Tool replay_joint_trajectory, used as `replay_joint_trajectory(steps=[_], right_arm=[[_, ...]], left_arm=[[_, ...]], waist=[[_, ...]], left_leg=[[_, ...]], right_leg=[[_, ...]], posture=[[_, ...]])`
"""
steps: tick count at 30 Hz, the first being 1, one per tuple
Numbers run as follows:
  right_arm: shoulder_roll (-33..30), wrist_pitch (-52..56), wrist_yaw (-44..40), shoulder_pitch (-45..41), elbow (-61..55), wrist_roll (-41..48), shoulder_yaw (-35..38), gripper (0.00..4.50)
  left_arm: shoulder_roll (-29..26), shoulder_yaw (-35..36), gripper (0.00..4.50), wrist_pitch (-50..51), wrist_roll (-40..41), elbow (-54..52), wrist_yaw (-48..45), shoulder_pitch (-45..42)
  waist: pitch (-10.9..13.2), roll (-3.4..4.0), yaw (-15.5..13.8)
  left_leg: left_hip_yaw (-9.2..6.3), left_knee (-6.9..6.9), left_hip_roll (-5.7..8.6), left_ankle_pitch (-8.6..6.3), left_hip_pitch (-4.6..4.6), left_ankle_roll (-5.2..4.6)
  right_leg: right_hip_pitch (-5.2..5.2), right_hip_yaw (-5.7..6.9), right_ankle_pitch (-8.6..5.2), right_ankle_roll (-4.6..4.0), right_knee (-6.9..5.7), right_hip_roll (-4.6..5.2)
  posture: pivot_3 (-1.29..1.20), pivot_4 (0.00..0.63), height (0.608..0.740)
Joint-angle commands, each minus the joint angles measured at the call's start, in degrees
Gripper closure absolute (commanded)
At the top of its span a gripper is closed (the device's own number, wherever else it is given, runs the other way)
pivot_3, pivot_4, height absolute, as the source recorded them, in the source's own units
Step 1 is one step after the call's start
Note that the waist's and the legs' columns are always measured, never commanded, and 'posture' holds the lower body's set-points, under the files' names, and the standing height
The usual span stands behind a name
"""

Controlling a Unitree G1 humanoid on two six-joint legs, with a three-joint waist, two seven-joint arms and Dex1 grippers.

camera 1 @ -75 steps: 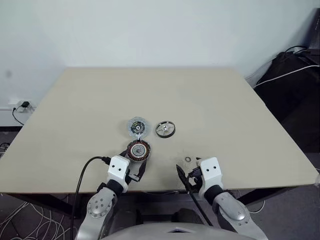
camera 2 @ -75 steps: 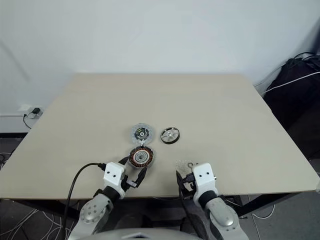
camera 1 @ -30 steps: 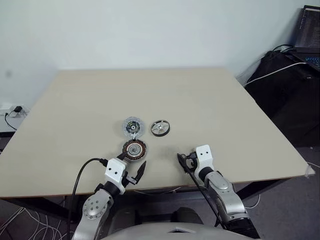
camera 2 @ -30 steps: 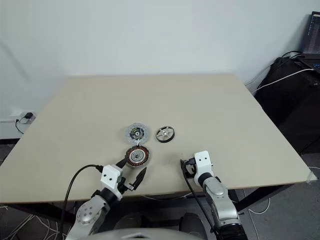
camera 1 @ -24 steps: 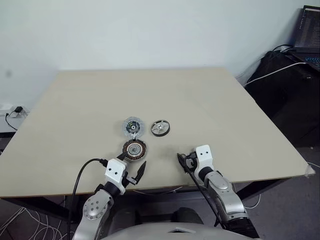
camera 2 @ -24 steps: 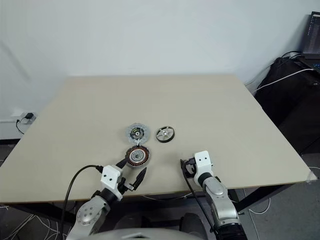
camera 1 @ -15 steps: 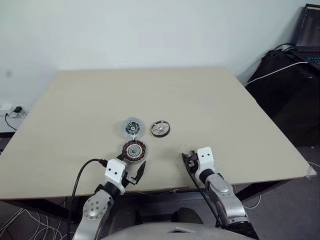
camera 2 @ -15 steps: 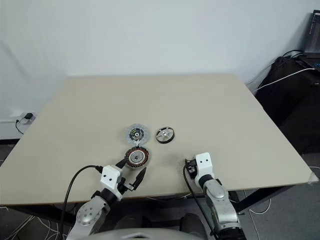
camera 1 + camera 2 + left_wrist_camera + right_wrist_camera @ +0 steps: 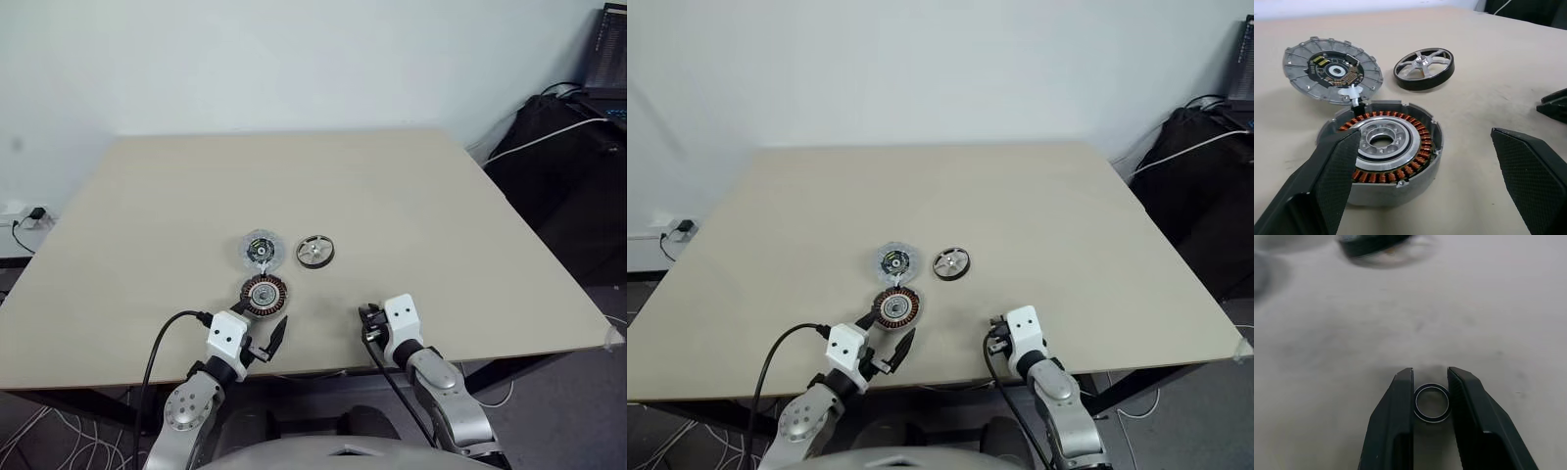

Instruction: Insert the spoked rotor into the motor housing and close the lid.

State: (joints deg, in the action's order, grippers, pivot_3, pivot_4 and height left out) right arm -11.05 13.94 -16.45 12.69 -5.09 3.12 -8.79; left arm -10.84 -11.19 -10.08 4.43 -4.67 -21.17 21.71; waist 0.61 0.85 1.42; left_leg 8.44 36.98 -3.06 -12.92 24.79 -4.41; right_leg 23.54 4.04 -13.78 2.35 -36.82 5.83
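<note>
The motor housing, with its ring of copper windings, stands on the table near the front edge. My left gripper is open, and the housing sits just ahead of its wide-spread fingers. Behind it the pale lid lies flat with its dark greenish face up. The silver spoked rotor rests to the right of the lid. My right gripper is shut on a small dark-rimmed metal ring, held a little above the table by the front edge, right of the housing.
The beige table ends just in front of both grippers. Black bags and cables lie on the floor to the right. A wall socket is low on the left. A black cable hangs off my left arm.
My right gripper has come down and closed on the small ring. The left gripper and the three motor parts have not moved.
</note>
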Motion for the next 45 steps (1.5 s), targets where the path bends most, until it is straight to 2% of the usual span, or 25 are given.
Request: replay_joint_trajectory(steps=[1,7,16,27,45], right_arm=[[0.2,2.6,-1.0,-3.3,-5.9,-0.2,-1.9,3.80],[0.9,7.1,-1.5,-12.5,-1.7,-4.3,-7.0,3.80],[3.8,5.7,-4.6,-22.3,8.0,-6.8,-13.1,3.80],[7.7,2.8,-8.6,-27.4,14.3,-8.5,-18.8,3.80],[12.1,-0.7,-10.3,-32.8,23.9,-9.6,-19.5,3.80]], left_arm=[[-0.1,0.2,0.00,-1.2,-0.2,-2.0,0.1,-0.2],[-0.4,1.0,0.00,-2.0,-0.2,-1.2,0.4,0.6],[-1.2,3.4,0.00,-5.6,0.0,1.6,0.6,2.7],[-1.3,4.2,0.00,-11.1,-0.7,7.7,-0.2,3.8],[-0.5,4.0,0.00,-12.7,-1.6,8.3,0.7,3.5]], waist=[[0.1,-0.01,0.1],[0.2,-0.15,0.0],[0.3,-0.31,0.0],[0.3,-0.36,0.1],[0.3,-0.39,0.6]], left_leg=[[-0.01,0.00,0.00,0.00,-0.01,0.00],[-0.01,0.03,0.00,0.00,0.01,0.00],[0.03,0.07,0.02,0.01,0.19,0.01],[0.03,0.07,0.01,0.01,0.18,0.02],[0.07,0.05,0.00,0.02,0.18,0.05]], right_leg=[[0.01,0.01,0.00,0.00,-0.02,-0.01],[0.01,0.10,0.01,-0.01,-0.01,0.03],[0.16,0.13,0.17,-0.28,0.03,0.01],[0.18,0.16,0.17,-0.27,-0.03,0.00],[0.21,0.15,0.20,-0.30,-0.06,0.00]], posture=[[0.00,0.000,0.740],[0.00,0.000,0.740],[0.00,0.000,0.740],[0.00,0.000,0.740],[0.00,0.000,0.740]])
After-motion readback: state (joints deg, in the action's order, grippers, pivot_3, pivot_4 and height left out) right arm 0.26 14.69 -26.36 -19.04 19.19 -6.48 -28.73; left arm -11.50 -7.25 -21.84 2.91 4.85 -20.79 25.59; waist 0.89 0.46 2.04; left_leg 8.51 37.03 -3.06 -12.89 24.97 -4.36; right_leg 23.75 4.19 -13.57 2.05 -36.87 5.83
